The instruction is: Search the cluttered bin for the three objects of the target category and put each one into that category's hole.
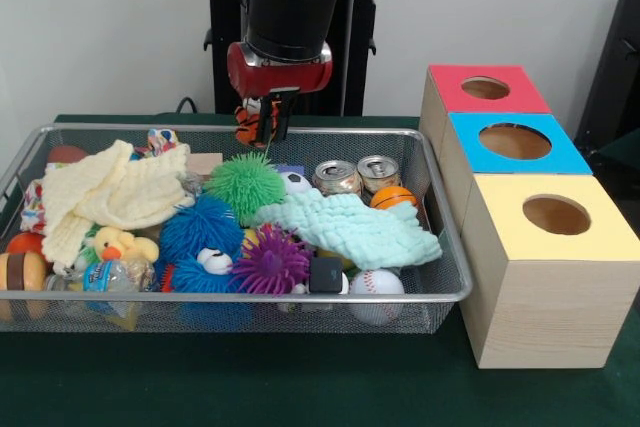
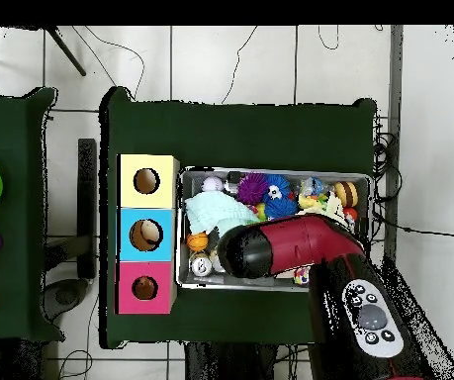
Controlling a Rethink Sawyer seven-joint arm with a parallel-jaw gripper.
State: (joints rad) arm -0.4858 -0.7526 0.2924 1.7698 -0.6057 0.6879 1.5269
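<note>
The silver wire-mesh bin [image 1: 240, 297] is full of clutter; it also shows in the overhead view [image 2: 275, 172]. My gripper [image 1: 266, 119] hangs above the bin's far rim, shut on an orange-and-black striped plush tiger [image 1: 248, 125]. A yellow plush duck [image 1: 118, 244] lies at the bin's front left, partly under a pale yellow cloth [image 1: 110, 192]. The red-faced box's round hole [image 1: 485, 88] is to the right of the bin, farthest from the camera; in the overhead view this hole [image 2: 144, 288] is left of the bin. There the red arm [image 2: 280, 247] hides the gripper.
The blue-faced box [image 1: 515, 142] and yellow-faced box [image 1: 555, 217] stand beside the red one. In the bin are green [image 1: 245, 182], blue [image 1: 200, 232] and purple [image 1: 272, 262] fuzzy balls, a mint cloth [image 1: 350, 227], two cans [image 1: 337, 177], a baseball [image 1: 377, 284] and a small basketball [image 1: 393, 197].
</note>
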